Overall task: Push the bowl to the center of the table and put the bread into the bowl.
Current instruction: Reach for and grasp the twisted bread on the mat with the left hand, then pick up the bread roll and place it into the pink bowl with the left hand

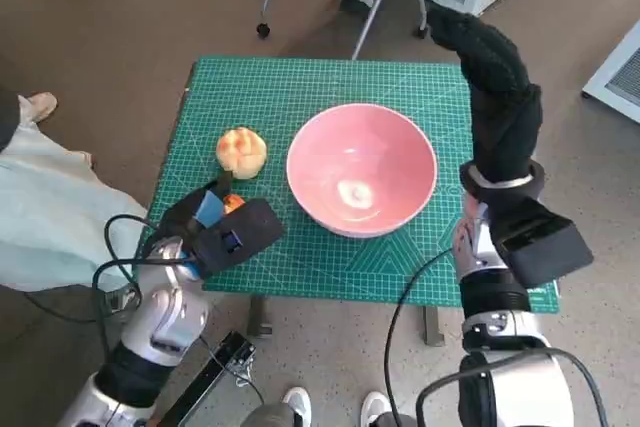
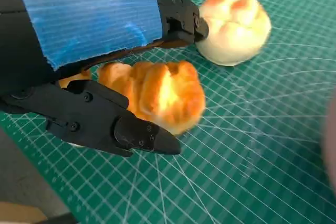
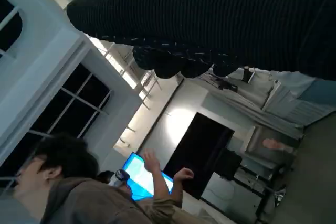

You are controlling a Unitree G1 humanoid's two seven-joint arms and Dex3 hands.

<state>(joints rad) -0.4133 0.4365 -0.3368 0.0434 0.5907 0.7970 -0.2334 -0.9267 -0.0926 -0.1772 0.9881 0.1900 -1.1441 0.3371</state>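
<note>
The pink bowl [image 1: 362, 168] stands empty on the green mat [image 1: 300, 87], right of the middle. A golden bread roll [image 2: 157, 94] lies on the mat near the left front corner, seen as an orange patch [image 1: 233, 203] in the head view. My left hand [image 1: 215, 229] reaches around the roll, one of its fingers [image 2: 105, 121] against the near side and another finger [image 2: 178, 17] above it with mat showing between. A pale round bun [image 1: 241, 151] [image 2: 233, 27] sits just beyond. My right hand [image 1: 492, 82] is lifted high at the bowl's right side, holding nothing.
The table is small and the mat covers it to its edges. Chair legs [image 1: 375, 2] stand behind the table and a person's clothing [image 1: 45, 207] is at the left. The right wrist view shows a person [image 3: 79, 192] and the room, not the table.
</note>
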